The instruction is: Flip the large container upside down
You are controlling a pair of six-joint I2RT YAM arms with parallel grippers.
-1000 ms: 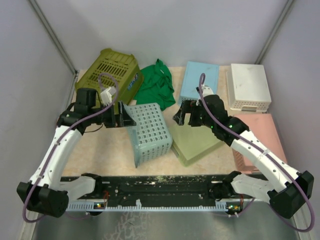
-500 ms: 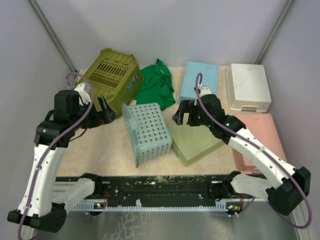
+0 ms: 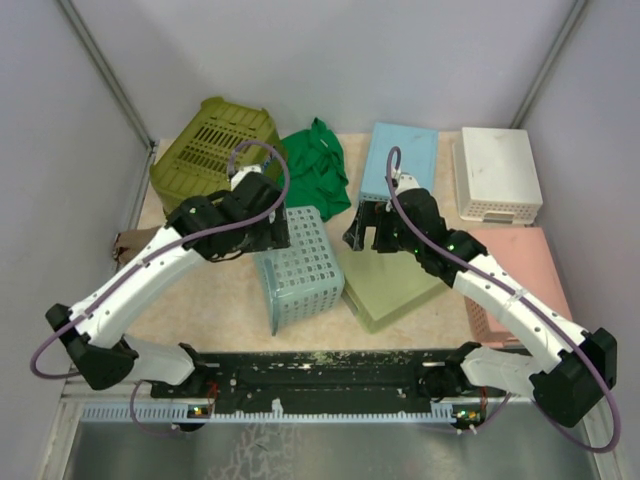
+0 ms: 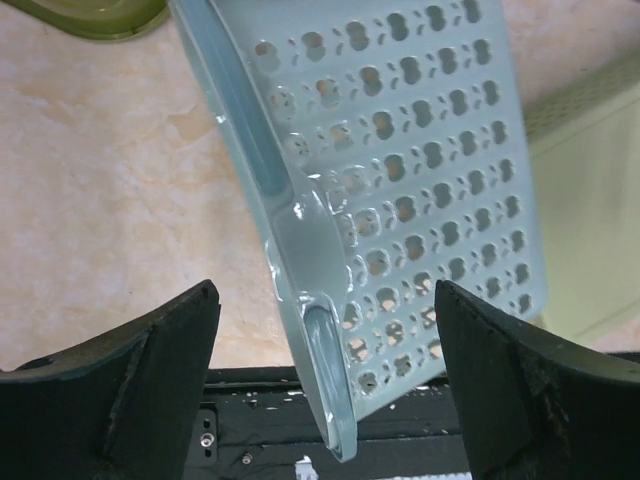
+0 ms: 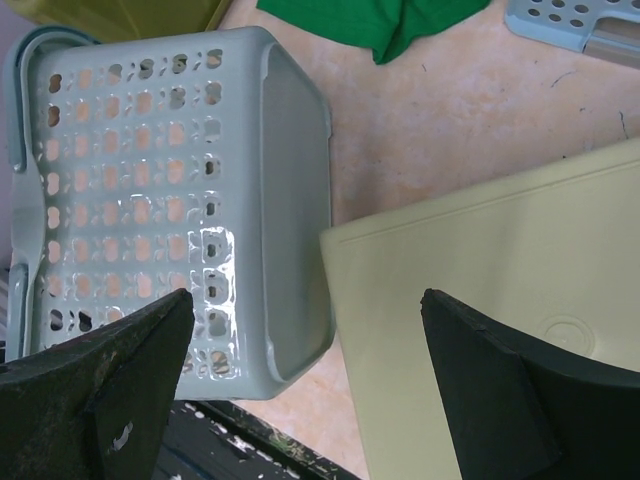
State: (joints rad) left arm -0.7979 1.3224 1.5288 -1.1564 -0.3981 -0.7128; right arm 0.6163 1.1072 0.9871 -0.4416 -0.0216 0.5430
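The pale blue-grey perforated plastic basket (image 3: 300, 265) is lying on its side in the middle of the beige tabletop (image 3: 210, 300). Its open mouth faces the left arm's side and its solid base faces right. The left gripper (image 4: 322, 292) is up over the basket's far, upper end with its jaws spread wide. In the left wrist view the basket's thick rim, with its moulded handle, runs straight through the gap between the two black fingers (image 4: 150, 370). Neither finger is touching the plastic there.

Over on the other side, the right gripper (image 5: 305, 297) hangs above the seam between the basket's base and a pale yellow-green flat plastic lid (image 3: 395, 280). Its jaws are spread wide as well, with nothing between them. From the right wrist camera the basket's base sits just beside the corner of that lid; whether the two actually touch, I cannot tell.

Around the back, an olive-green slatted plastic crate (image 3: 215, 145) is tipped up in the far left corner. A crumpled green cloth (image 3: 315, 170) lies just beside it, behind the basket. Further right lies a light blue flat plastic tray (image 3: 405, 160), then a white perforated plastic bin (image 3: 497, 170) turned base-up. A pink plastic container (image 3: 515, 280) lies along the right edge, partly under the right arm.
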